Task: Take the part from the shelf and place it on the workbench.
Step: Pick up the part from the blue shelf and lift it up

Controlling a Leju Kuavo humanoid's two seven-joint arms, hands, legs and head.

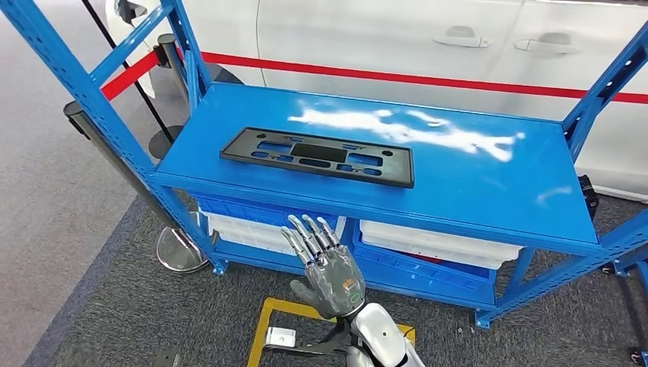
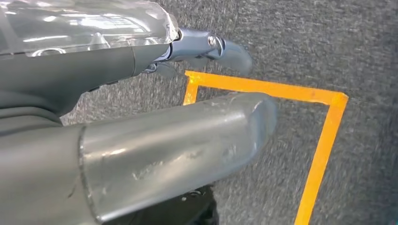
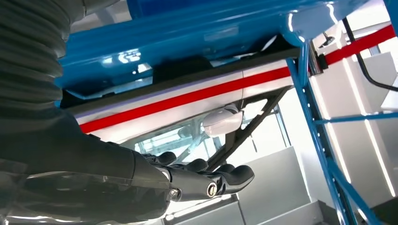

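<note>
The part [image 1: 318, 155], a flat black rectangular frame with several cut-outs, lies flat on the top of the blue shelf [image 1: 474, 172], toward its left half and near the front edge. Its long axis runs roughly along the shelf's front edge, slightly skewed, so its right end sits a little nearer the robot than its left. The right hand [image 1: 325, 264] is raised in front of the shelf, below the part and apart from it, fingers straight and spread, holding nothing. The left hand [image 2: 155, 140] hangs over grey carpet marked with orange tape [image 2: 324, 140], its fingers extended and empty. White bins [image 1: 439, 245] sit on the lower level.
</note>
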